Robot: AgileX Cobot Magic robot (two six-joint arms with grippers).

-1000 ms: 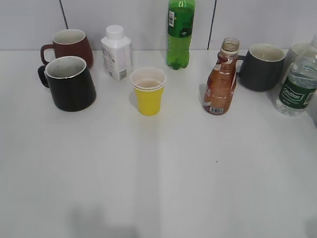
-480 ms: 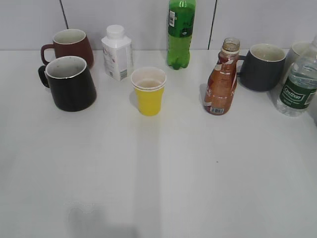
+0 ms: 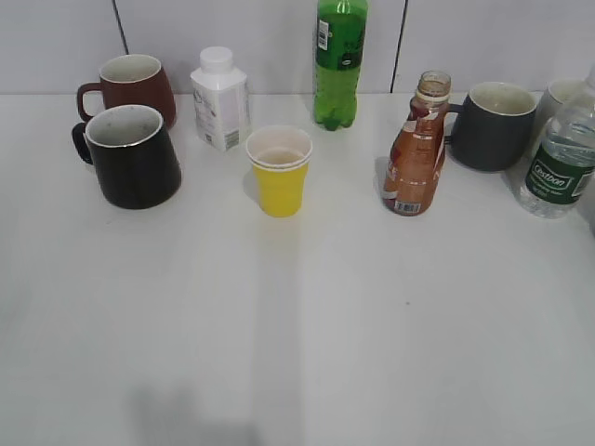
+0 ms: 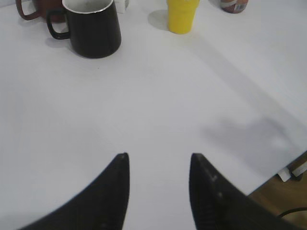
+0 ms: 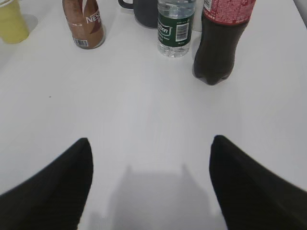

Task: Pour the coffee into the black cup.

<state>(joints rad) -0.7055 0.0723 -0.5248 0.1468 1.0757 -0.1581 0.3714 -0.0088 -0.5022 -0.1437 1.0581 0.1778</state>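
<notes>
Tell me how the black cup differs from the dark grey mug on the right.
The black cup is glossy black and flares wider toward its base; the dark grey mug is matte grey with straighter sides. The black cup stands at the left in front of the maroon mug; the grey mug stands at the right, just behind the coffee bottle. Both are upright, pale inside, with handles pointing left.

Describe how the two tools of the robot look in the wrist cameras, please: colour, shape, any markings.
Only the fingers show. The left tool has two matte black fingers, curved and tapering to narrow tips. The right tool has two broader black fingers with rounded ends. No cables, markings or arm links are visible.
</notes>
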